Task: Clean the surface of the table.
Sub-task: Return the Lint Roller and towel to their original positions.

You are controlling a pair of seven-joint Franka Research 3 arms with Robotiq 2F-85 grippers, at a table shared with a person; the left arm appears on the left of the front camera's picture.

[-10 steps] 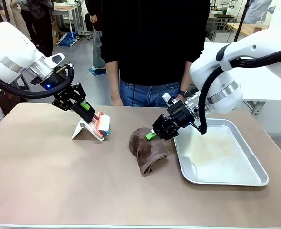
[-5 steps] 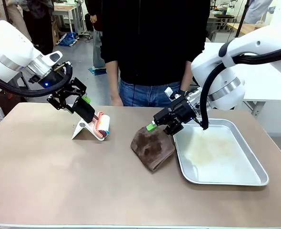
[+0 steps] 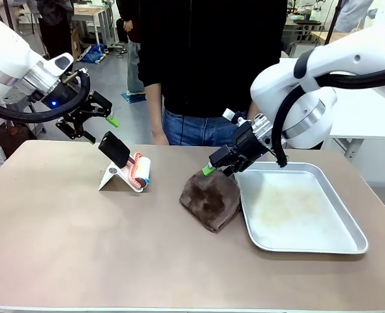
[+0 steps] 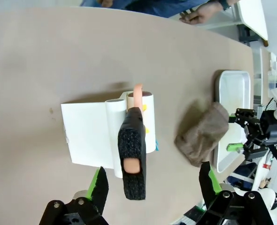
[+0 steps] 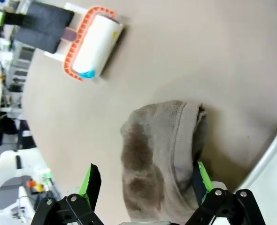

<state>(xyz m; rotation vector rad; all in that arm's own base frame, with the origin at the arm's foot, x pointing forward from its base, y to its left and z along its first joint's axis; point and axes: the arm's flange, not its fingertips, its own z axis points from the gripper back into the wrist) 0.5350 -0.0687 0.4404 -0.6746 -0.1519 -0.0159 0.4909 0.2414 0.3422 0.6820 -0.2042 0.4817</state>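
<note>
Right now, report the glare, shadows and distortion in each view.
Front view: soft overhead light, a dull sheen on the metal tray, faint shadow under the brown cloth. Left wrist view: wide-angle bend curves the table edge; the lint roller is sharp. Right wrist view: tilted, a dark shadow beside the cloth.

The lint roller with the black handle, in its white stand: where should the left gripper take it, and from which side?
Probably by the black foam handle, which slants up free of the white stand. The open left gripper could come straight along its own view, one finger on each flat side.
</note>
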